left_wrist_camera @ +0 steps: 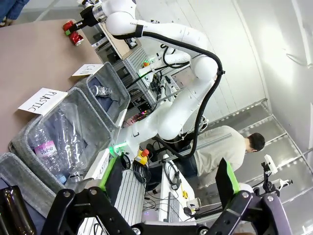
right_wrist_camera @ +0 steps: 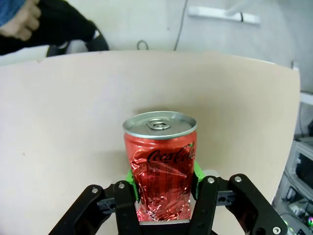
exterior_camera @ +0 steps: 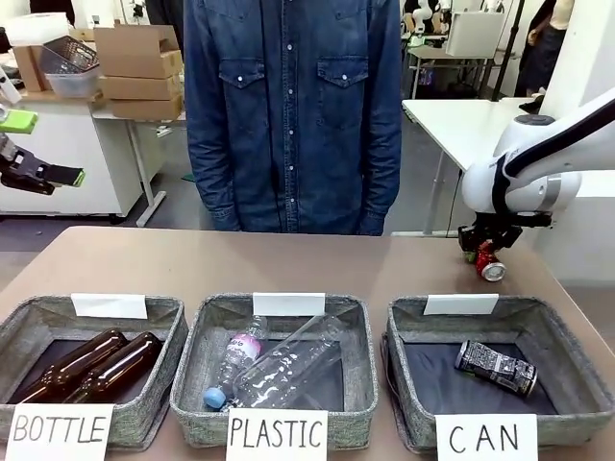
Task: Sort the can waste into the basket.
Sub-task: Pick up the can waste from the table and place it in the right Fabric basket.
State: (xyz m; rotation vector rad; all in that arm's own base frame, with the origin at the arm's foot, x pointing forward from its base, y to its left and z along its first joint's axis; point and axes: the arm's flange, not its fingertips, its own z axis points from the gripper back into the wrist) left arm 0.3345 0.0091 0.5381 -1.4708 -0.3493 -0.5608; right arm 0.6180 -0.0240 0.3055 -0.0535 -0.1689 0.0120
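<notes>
Red can (right_wrist_camera: 160,164): lying on the table (right_wrist_camera: 63,127), right gripper (right_wrist_camera: 164,196) fingers clamping it. Left gripper (left_wrist_camera: 161,205) idling open. Lifting should be steady, clearing the CAN basket (exterior_camera: 577,360) rim.

Red can (right_wrist_camera: 160,166) glossy dented metal; basket (exterior_camera: 567,370) rough woven cloth; table (exterior_camera: 288,259) matt.

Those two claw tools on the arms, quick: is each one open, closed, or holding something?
Left tool: open, holding nothing.
Right tool: closed on the red can.
</notes>
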